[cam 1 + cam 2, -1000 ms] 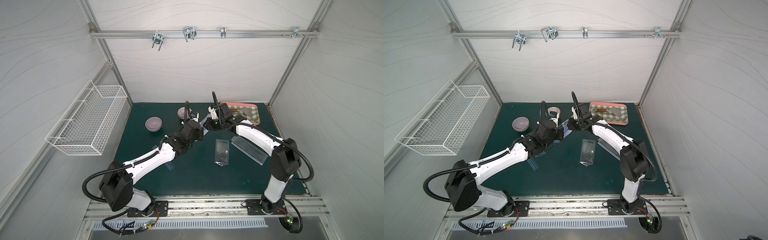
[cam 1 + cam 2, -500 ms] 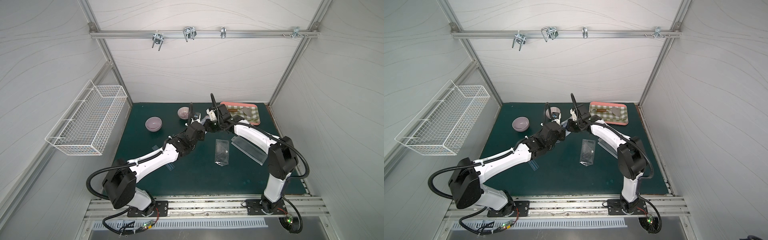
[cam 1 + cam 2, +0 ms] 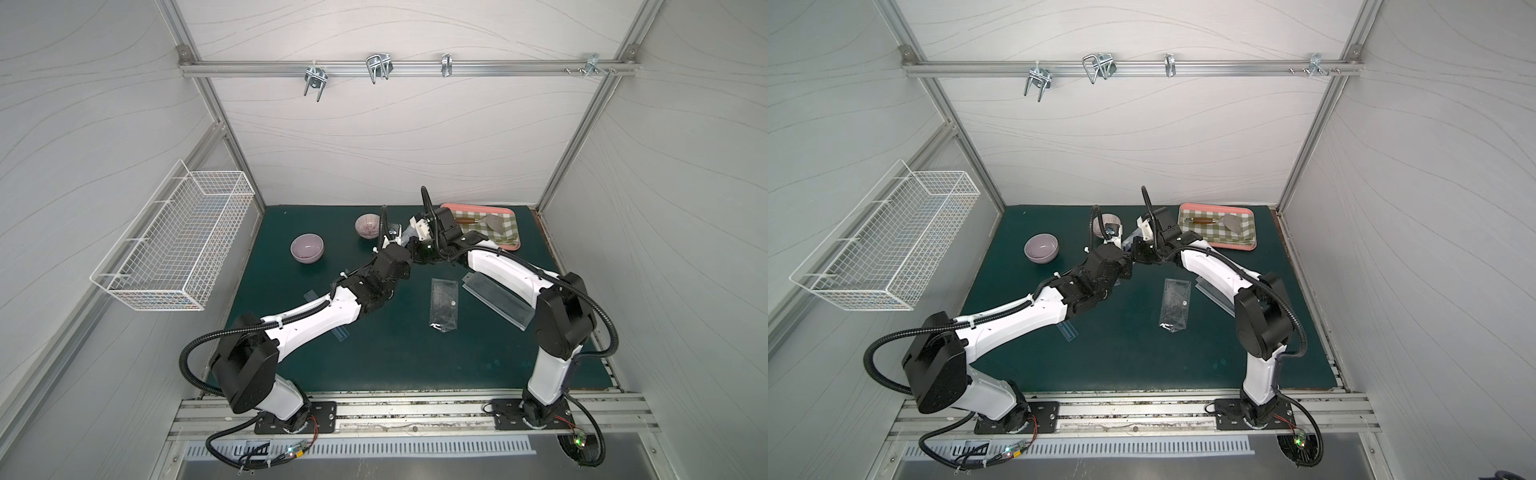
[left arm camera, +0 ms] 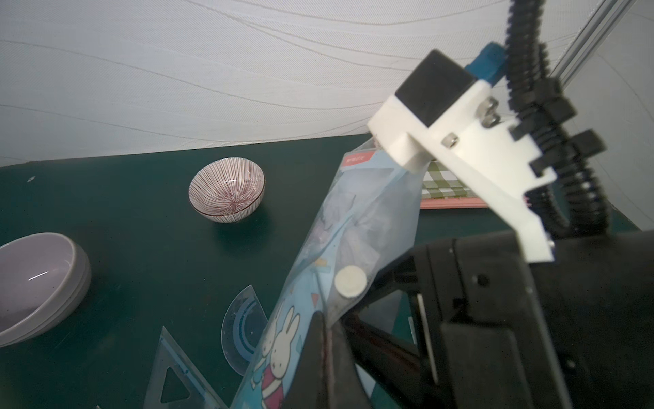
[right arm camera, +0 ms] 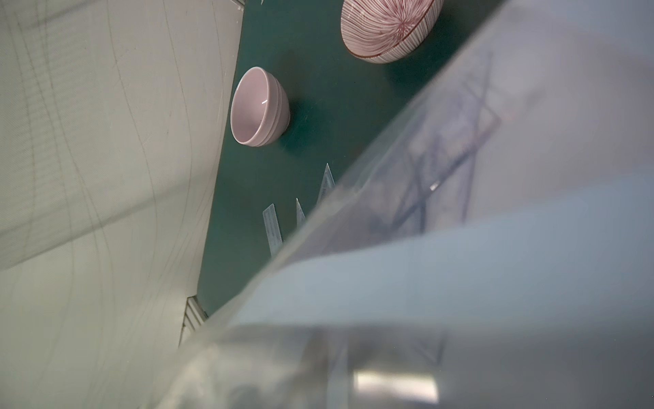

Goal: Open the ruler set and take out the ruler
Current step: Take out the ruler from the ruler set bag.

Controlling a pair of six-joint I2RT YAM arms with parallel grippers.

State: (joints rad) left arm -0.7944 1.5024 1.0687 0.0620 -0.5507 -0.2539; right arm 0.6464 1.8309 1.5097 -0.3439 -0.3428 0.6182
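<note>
**Both grippers pinch the pouch above the mat**

The ruler set pouch (image 4: 354,230), pale blue plastic printed with rabbits, hangs tilted above the green mat (image 3: 374,365). It is near the back of the table, where the two arms meet. The left gripper (image 4: 323,340) is clamped tight on its lower end, fingers pressed flat on the plastic. The right gripper (image 4: 357,315) is drawn narrow on the pouch's side edge, just beside the left one and near a round white dot on the plastic. In the right wrist view the pouch fills most of the picture as a blur, and what is inside cannot be made out.

A clear ruler (image 3: 343,332) lies flat on the mat, partly under the left arm. A protractor (image 4: 244,329) and a set square (image 4: 177,375) lie on the mat below the pouch. A clear packet (image 3: 444,303) and a second clear sleeve (image 3: 494,297) lie near the right arm. A striped bowl (image 4: 226,194) and a lilac bowl (image 3: 306,248) stand apart at the back left. A checked tray (image 3: 509,246) sits at the back right.
</note>
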